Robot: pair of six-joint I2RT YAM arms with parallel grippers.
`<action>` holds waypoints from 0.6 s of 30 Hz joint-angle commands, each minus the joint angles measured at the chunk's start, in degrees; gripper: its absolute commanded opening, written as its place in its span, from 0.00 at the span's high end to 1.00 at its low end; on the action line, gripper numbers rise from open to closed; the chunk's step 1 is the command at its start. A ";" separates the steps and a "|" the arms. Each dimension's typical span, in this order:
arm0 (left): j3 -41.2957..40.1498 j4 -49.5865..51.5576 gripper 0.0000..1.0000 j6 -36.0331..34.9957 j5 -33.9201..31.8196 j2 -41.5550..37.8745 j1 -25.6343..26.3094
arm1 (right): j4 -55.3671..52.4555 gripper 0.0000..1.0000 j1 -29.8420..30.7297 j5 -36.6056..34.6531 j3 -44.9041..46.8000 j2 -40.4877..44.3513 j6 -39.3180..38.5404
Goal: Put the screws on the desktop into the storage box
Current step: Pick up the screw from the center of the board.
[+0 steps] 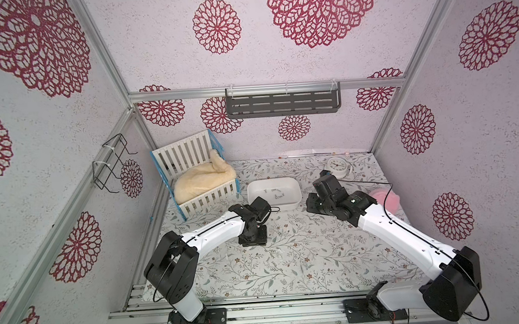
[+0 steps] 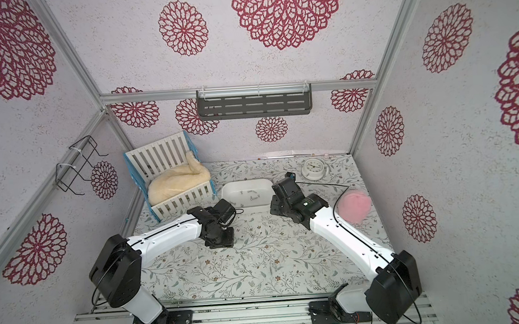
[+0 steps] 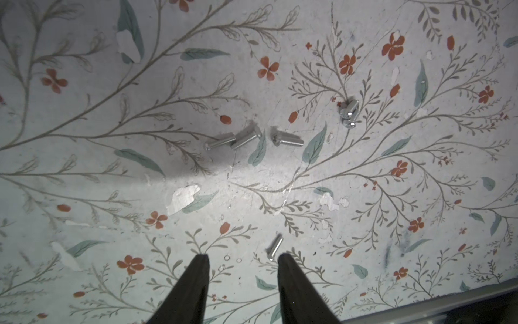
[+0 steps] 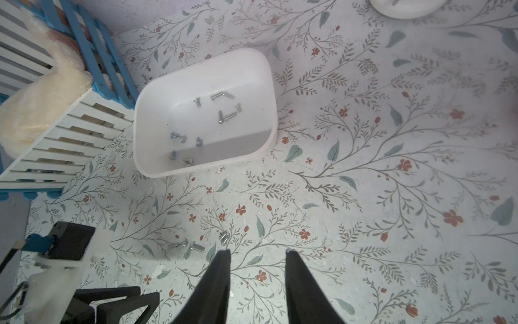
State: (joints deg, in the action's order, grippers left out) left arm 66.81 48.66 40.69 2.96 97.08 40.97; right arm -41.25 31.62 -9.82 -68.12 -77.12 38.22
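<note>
Screws [image 3: 287,139] lying loose on the desktop [image 3: 308,179], with a pick-up step in hand. Nearest, the left gripper [image 3: 244,258] hangs low over the surface, jaws parted and nothing between them. A lone screw [image 3: 274,248] lies just beside one fingertip, at the edge of the gap. By judgement, the next move calls for a small sideways shift to centre that screw before closing; so small a piece may slip out. Beyond lie a group of three [image 3: 245,137] and a tight clump [image 3: 349,112] of two, perhaps three. The right gripper [image 4: 258,252] is likewise spread and empty. Farthest, the storage box [image 4: 152,112] holds about eleven screws.
</note>
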 commanded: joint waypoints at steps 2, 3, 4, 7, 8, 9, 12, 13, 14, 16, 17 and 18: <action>1.55 -1.15 0.54 -1.97 1.21 2.60 1.90 | 0.40 0.63 -1.84 -0.73 0.92 1.37 1.03; 1.62 -1.15 0.55 -2.26 1.47 3.37 2.22 | 0.67 0.63 -2.14 -0.55 1.20 1.26 1.14; 1.66 -1.12 0.55 -2.47 1.76 3.94 2.43 | 0.89 0.63 -2.25 -0.42 1.40 1.08 1.22; 1.75 -1.19 0.57 -3.15 2.01 5.46 3.35 | 1.29 0.63 -2.68 -0.16 1.41 0.44 1.33; 1.75 -1.11 0.57 -3.10 2.15 5.90 3.57 | 1.42 0.63 -2.74 -0.24 1.41 0.24 1.34; 1.78 -1.13 0.58 -3.21 2.22 6.20 3.91 | 1.44 0.63 -2.80 -0.22 1.41 0.04 1.38; 2.25 -1.05 0.59 -3.14 2.43 7.34 4.83 | 1.75 0.63 -2.96 -0.20 1.58 -0.30 1.40; 2.44 -1.04 0.59 -3.11 2.49 7.79 5.17 | 1.84 0.63 -3.00 -0.07 1.71 -0.39 1.34; 2.66 -1.06 0.59 -3.10 2.56 8.21 5.58 | 1.93 0.63 -3.00 -0.03 1.84 -0.46 1.33; 2.97 -1.03 0.59 -3.07 2.49 8.92 6.09 | 1.97 0.63 -3.05 0.14 2.11 -0.49 1.33; 3.11 -1.04 0.59 -2.96 2.49 9.17 6.22 | 2.05 0.63 -3.12 0.12 2.27 -0.38 1.37; 3.23 -1.09 0.60 -2.98 2.59 9.43 6.39 | 2.14 0.63 -3.10 0.19 2.44 -0.16 1.33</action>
State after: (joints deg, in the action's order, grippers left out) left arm 68.99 47.97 38.15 5.30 105.71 46.50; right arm -40.93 28.91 -9.34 -66.22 -77.69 38.65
